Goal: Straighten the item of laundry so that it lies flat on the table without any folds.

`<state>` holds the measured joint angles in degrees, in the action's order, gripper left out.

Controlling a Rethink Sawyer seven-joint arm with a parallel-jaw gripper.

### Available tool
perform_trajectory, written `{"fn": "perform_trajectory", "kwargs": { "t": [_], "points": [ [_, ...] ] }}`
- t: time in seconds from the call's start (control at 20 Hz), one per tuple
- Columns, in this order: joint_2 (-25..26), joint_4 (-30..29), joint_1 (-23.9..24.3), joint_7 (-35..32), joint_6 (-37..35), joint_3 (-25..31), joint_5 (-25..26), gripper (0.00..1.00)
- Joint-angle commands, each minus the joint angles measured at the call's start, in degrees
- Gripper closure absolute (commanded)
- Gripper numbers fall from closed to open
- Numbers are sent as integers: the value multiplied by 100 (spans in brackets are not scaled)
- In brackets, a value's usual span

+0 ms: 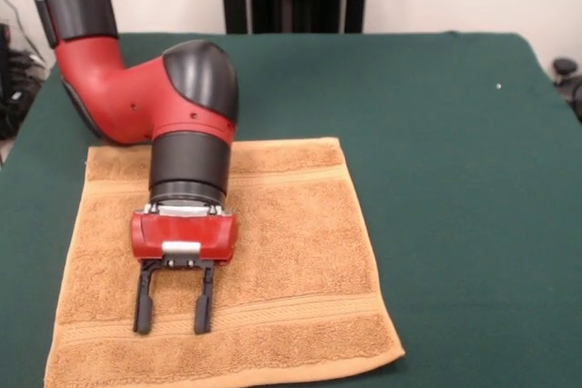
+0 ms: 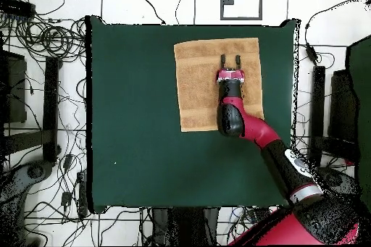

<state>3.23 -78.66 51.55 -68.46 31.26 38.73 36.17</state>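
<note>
Towel (image 1: 300,252) flat; gripper (image 1: 173,323) spread above it

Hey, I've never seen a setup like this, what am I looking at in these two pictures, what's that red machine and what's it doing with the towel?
The red and black machine is a robot arm. At its tip is the end effector, a clamp with two black fingers that stand apart, so it is open and holds nothing. One picture is taken from across the table, facing the robot. The other looks straight down from above, and cables show on the floor around the table. On the dark green table lies one orange-tan towel, spread out and looking flat, with ribbed bands near two edges. The end effector is over the towel, its fingertips close to one band.
</note>
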Motion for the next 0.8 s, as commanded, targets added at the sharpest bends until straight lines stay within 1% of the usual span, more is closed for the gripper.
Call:
{"fn": "perform_trajectory", "kwargs": {
  "t": [0.05, 0.1, 0.15, 0.2, 0.3, 0.4, 0.6, 0.8],
  "points": [
    [870, 799, 258, -1349, -1651, 466, 1439, 0],
    [784, 801, 219, -1560, -1420, 438, 1724, 0],
    [647, 815, 62, -1667, -942, 218, 1794, 0],
    [587, 790, -18, -1617, -644, 92, 1730, 0],
    [549, 667, -161, -1257, -2, -202, 1260, 0],
    [548, 608, -209, -1109, 262, -300, 1079, 0],
    [520, 649, -256, -1172, 360, -360, 1115, 0],
    [501, 608, -341, -1000, 685, -521, 876, 0]
  ]
}}
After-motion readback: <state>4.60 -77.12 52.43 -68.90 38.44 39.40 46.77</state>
